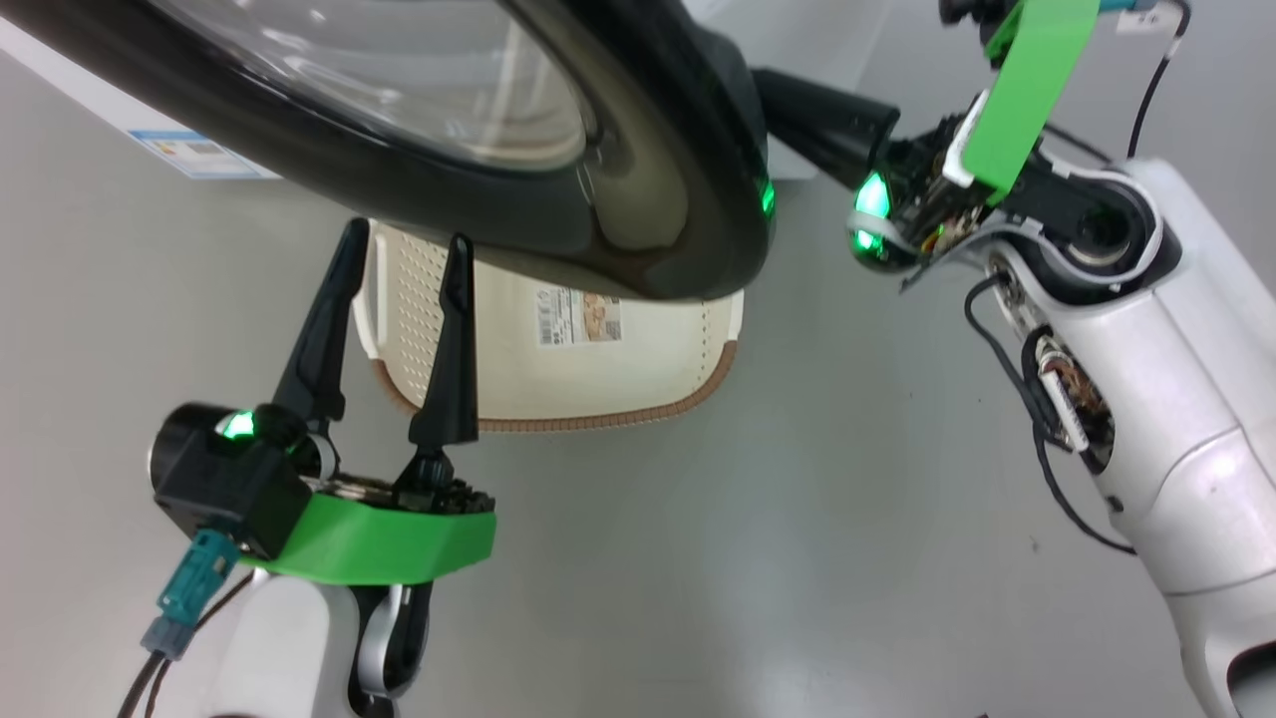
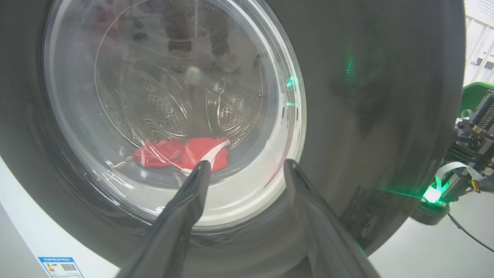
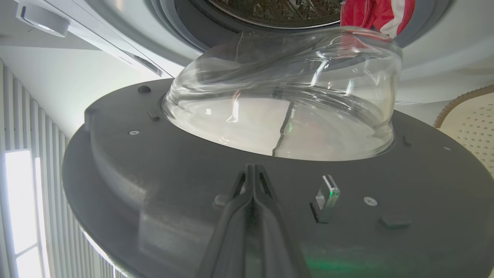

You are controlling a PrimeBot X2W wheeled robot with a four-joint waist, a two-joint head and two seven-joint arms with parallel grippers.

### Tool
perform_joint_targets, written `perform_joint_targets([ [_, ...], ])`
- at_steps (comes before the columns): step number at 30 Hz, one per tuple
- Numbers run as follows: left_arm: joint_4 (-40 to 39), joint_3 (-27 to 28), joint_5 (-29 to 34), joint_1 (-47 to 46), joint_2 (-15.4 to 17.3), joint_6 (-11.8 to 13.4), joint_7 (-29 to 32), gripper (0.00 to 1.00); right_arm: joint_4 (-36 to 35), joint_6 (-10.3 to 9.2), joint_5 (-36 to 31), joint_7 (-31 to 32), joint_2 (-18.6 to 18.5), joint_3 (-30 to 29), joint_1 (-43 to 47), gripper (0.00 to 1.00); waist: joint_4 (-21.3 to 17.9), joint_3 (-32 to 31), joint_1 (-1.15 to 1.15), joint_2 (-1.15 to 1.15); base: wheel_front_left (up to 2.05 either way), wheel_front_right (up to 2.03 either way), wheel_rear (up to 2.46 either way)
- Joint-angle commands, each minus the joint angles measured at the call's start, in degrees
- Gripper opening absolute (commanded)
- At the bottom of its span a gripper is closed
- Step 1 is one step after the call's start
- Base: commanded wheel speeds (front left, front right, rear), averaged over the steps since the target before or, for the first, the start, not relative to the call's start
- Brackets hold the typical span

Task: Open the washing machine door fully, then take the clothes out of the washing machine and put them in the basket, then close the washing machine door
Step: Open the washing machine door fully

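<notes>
right gripper (image 3: pixel 252 170) pinched shut, a pusher on washing machine door (image 3: pixel 154 193) inner face | left gripper (image 1: pixel 407 239) spread empty, ready for clothes (image 2: pixel 181 154)

Blue label (image 2: pixel 61 267), paper label (image 1: pixel 579 316): unreadable.

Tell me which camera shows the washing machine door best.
Right wrist view: the washing machine door shows its inner face, glass bowl and latch, clear of the drum opening. Left wrist view gives its outer face close up; head view, part of its black rim.
</notes>
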Motion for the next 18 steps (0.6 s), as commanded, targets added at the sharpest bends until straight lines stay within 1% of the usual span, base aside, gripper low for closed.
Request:
perform_joint_targets([
  [1, -0.7, 1.7, -0.5, 1.7, 1.1, 0.7, -0.3, 1.00, -1.5, 0.03, 0.4, 0.7, 1.2, 0.6, 2.3, 0.00, 1.5, -2.6, 0.00, 0.00, 0.00, 0.00, 0.00],
  [12, 0.5, 1.3, -1.9, 4.6, 1.1, 0.9, -0.3, 1.00, -2.0, 0.03, 0.9, 1.1, 1.0, 1.6, 8.1, 0.00, 5.1, -8.1, 0.00, 0.00, 0.00, 0.00, 0.00],
  [18, 0.8, 1.1, -2.5, 5.9, 1.1, 0.9, -0.3, 1.00, -2.2, 0.03, 1.2, 1.2, 1.2, 2.7, 10.1, 0.00, 6.9, -10.0, 0.00, 0.00, 0.00, 0.00, 0.00],
])
